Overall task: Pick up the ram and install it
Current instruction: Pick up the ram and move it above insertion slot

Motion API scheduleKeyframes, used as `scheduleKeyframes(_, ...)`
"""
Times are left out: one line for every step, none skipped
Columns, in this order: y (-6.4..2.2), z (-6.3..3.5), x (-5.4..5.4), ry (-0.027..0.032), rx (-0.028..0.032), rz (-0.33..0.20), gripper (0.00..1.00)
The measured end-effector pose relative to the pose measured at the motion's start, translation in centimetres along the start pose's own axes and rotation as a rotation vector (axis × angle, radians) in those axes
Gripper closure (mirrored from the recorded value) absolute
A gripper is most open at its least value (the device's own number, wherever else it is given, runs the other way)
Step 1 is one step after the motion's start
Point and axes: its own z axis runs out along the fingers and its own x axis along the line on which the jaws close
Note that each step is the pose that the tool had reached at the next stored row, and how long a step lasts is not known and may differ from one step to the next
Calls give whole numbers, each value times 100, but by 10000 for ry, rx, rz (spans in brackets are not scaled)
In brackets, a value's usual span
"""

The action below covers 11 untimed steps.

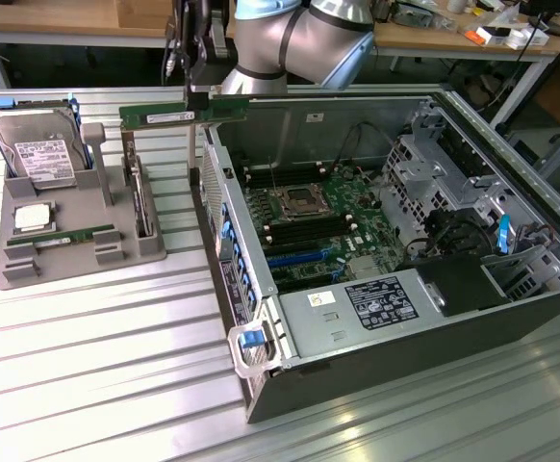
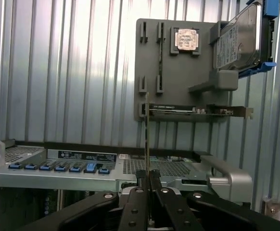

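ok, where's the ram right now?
Exterior view, upper left: the ram is clamped in the jaws, held level above the gap between the grey tray and the open computer case.

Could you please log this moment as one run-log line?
gripper: shut on ram | ram: in air, level, near case wall | install: not yet done

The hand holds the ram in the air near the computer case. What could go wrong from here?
1. The hand grips only a short stretch of the long ram, so the stick may tilt or slip.
2. The ram hangs near the case's side wall; it may strike that edge.
3. The memory slots are narrow, so a small tilt may jam it.
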Motion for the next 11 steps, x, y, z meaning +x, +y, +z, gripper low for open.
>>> scheduleKeyframes(-28,-1,2,0,0,0,88)
scheduleKeyframes(-54,-3,4,0,-1,0,88)
scheduleKeyframes(-82,-4,6,-1,-1,0,88)
scheduleKeyframes(-120,-6,9,0,-1,1,88)
scheduleKeyframes(-160,-8,12,-1,-1,0,88)
scheduleKeyframes(-197,-10,15,-1,-1,0,88)
scheduleKeyframes(-226,-11,17,0,-1,0,88)
scheduleKeyframes(-245,-12,18,0,-1,0,88)
scheduleKeyframes(-260,-13,20,-1,-1,0,88)
scheduleKeyframes(-275,-14,21,-1,0,0,88)
scheduleKeyframes(-287,-14,22,0,0,0,88)
